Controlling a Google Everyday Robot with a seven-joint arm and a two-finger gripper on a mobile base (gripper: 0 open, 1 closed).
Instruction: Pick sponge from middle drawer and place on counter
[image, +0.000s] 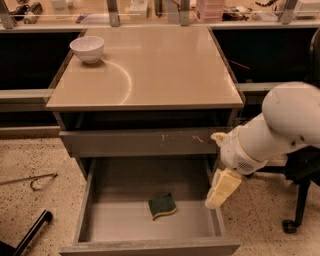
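While tool (220, 187) hangs beside middle drawer (125, 222), one sponge (162, 206) lies inside.

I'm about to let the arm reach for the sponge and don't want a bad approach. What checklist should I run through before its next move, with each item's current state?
1. Middle drawer open: ok.
2. Sponge in plain view on the drawer floor, green face up, nothing on it: ok.
3. Gripper above the sponge: not ok. It hangs at the drawer's right wall, to the right of the sponge.
4. Sponge clear of the drawer walls: ok. It lies near the middle.
5. Free spot on the counter: ok. Only a white bowl stands there, at the back left corner.
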